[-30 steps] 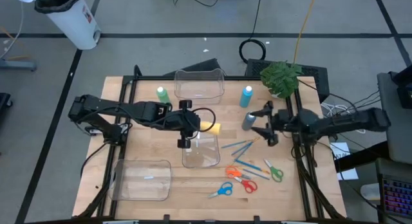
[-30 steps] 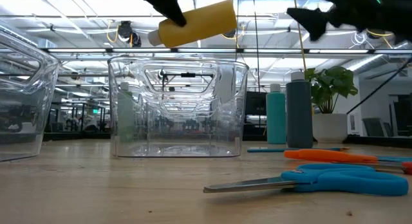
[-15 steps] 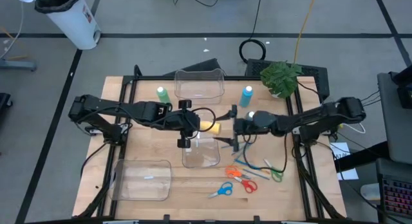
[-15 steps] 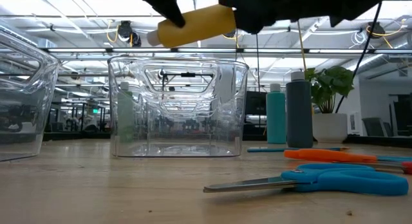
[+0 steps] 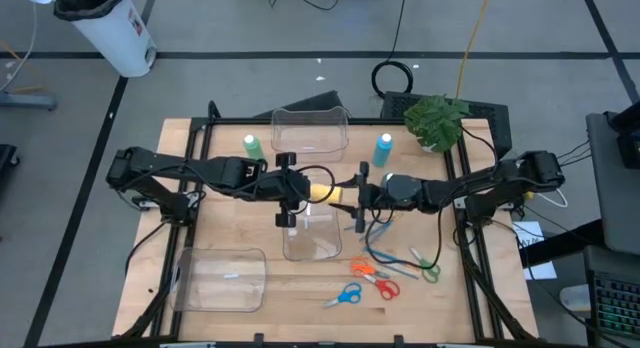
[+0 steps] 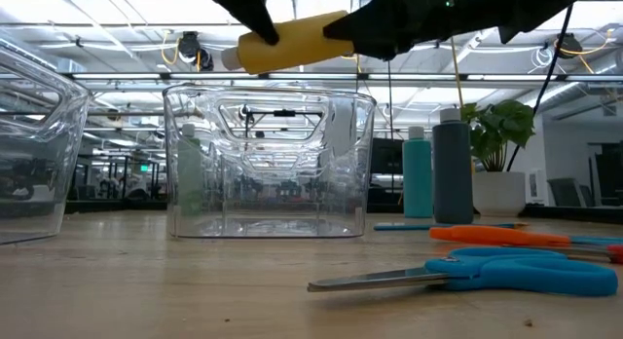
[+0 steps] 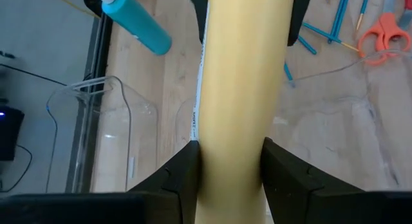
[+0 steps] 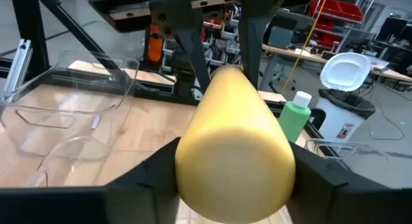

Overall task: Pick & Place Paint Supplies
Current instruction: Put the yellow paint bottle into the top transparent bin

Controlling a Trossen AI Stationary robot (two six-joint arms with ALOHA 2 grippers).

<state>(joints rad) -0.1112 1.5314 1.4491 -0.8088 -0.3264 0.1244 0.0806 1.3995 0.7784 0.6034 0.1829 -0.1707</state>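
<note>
My left gripper point(image 5: 300, 192) is shut on the yellow paint bottle point(image 5: 325, 194), which lies level in the air above a clear container point(image 5: 312, 236). Its white cap point(image 6: 231, 56) points toward the table's left. My right gripper point(image 5: 356, 196) is shut on the bottle's base end, with one finger on either side. The green bottle point(image 5: 250, 145) and the light blue bottle point(image 5: 384, 149) stand on the table. The grey-blue bottle point(image 6: 452, 171) stands too, under the right arm. Blue and orange brushes point(image 5: 385, 256) lie near the scissors. My left gripper pinches the yellow bottle's body point(image 7: 232, 153) between its two fingers point(image 7: 180, 179), on the part nearer the cap. It comes in slanting down from the table's left, and the bottle runs on past the fingertips at an angle to the fingers. The bottle is lifted clear and lies level.
Two more clear containers sit on the table, one at the far edge point(image 5: 310, 130) and one at the near left point(image 5: 220, 278). Blue, orange and green scissors point(image 5: 343, 296) point(image 5: 375, 273) point(image 5: 428, 271) lie near right. A potted plant point(image 5: 436, 118) stands at the far right corner.
My right arm has swung from beside the grey-blue bottle toward the table's left and now has its fingers shut on the base end of the yellow bottle. The left gripper and the bottle have kept still.
</note>
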